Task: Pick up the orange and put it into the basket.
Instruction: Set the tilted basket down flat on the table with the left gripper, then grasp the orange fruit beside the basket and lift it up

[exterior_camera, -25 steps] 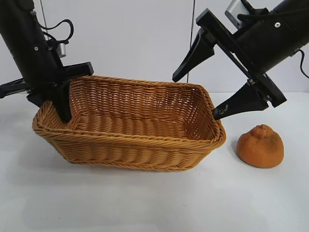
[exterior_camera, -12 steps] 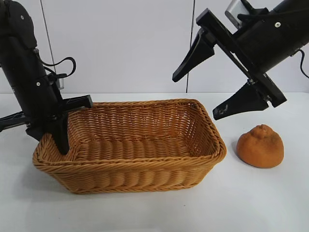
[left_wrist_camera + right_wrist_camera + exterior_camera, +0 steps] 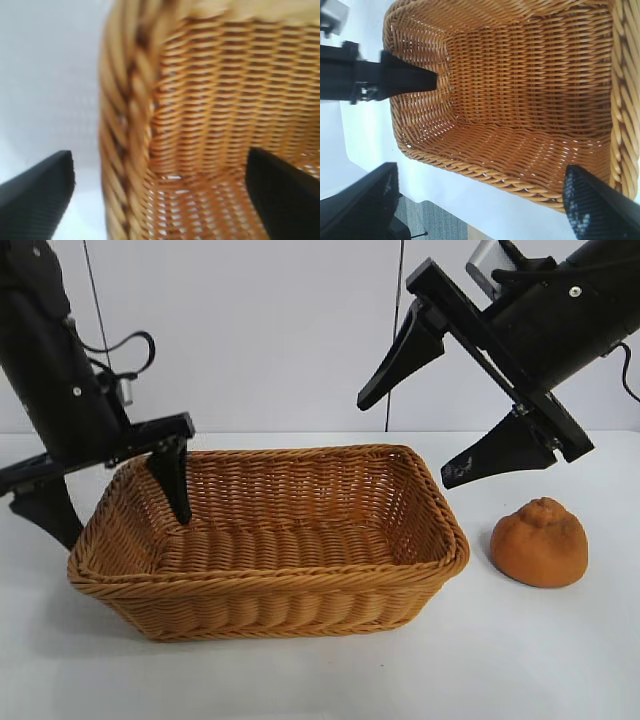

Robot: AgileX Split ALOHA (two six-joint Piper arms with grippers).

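The tan wicker basket (image 3: 300,540) sits flat on the white table. The dull-orange lumpy orange (image 3: 540,542) lies on the table just right of the basket, untouched; neither wrist view shows it. My left gripper (image 3: 112,502) is open and straddles the basket's left end wall, one finger inside and one outside. The left wrist view shows that wall's rim (image 3: 125,125) between the fingers (image 3: 35,200). My right gripper (image 3: 408,440) is open and empty, high above the basket's right end and up-left of the orange. Its wrist view looks down into the basket (image 3: 530,75).
The white table (image 3: 320,670) stretches in front of the basket and around the orange. A pale wall stands behind. The right wrist view shows the left gripper's finger (image 3: 405,80) inside the basket and the table's edge (image 3: 470,200) with floor beyond.
The basket, tilted and held by its left wall a second ago, has come down flat and nearer the front. My left gripper has opened off the wall. The right arm and orange have not moved.
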